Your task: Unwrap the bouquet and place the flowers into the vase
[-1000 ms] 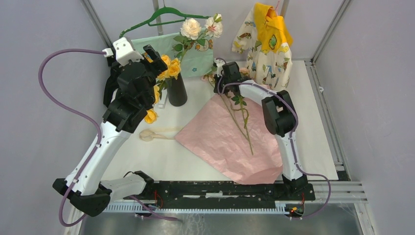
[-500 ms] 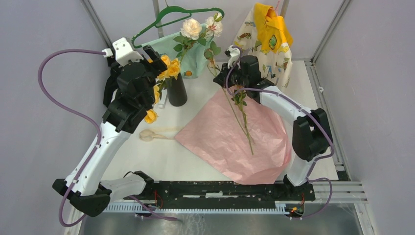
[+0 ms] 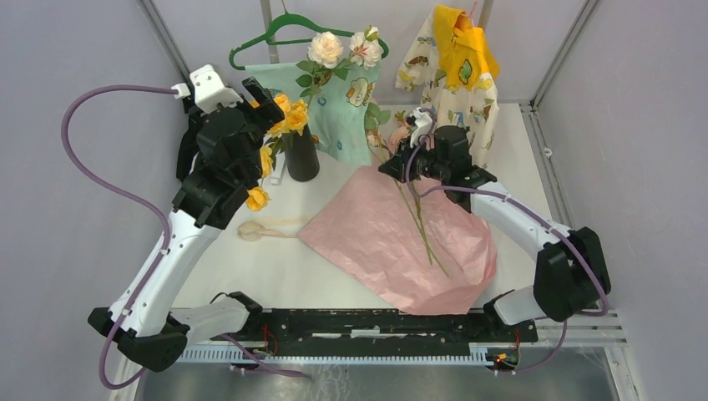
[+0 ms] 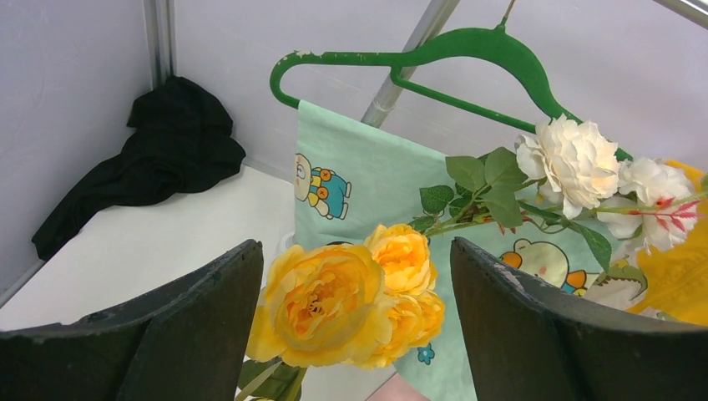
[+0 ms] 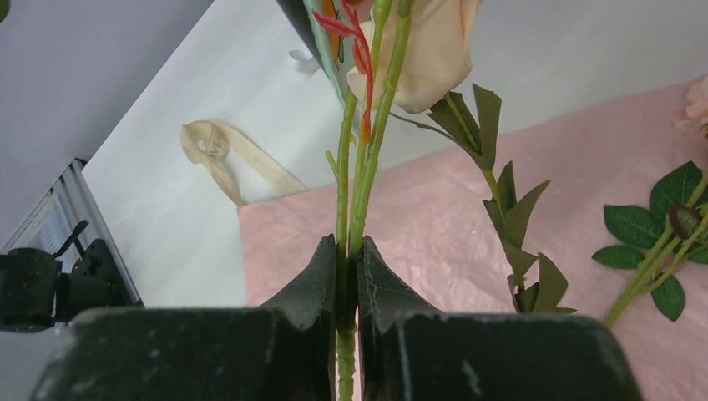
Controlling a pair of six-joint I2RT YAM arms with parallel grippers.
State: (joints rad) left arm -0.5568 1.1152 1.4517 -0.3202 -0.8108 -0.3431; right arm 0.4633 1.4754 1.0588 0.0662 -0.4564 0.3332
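The flowers are split between three places. Yellow roses (image 3: 290, 113) and taller cream roses (image 3: 326, 48) rise from the black vase (image 3: 302, 157), which stands upright at the far left of the white table (image 3: 275, 267). The rest are on the pink paper and with the right gripper (image 3: 391, 164): in its wrist view the fingers (image 5: 321, 276) are pinched almost together on a few thin green stems (image 5: 367, 125), and a pale bloom sits just above the grip. Those stems' lower ends trail over the pink paper (image 3: 376, 242).

The paper lies flat and spread out from the middle of the table toward the near right. Its near corner comes close to the front rail. A strip of bare table separates its left edge from the vase.

The left gripper (image 3: 265, 98) hovers beside the yellow roses with its jaws spread wide, holding nothing.

The beige ribbon (image 3: 267, 227) lies loose just left of the paper; printed letters on it look like "LOVE".

Just behind the vase, a mint cloth (image 3: 346, 117) with cartoon bears hangs from a green hanger (image 3: 292, 25). A yellow patterned garment (image 3: 455, 79) hangs against the far right wall.
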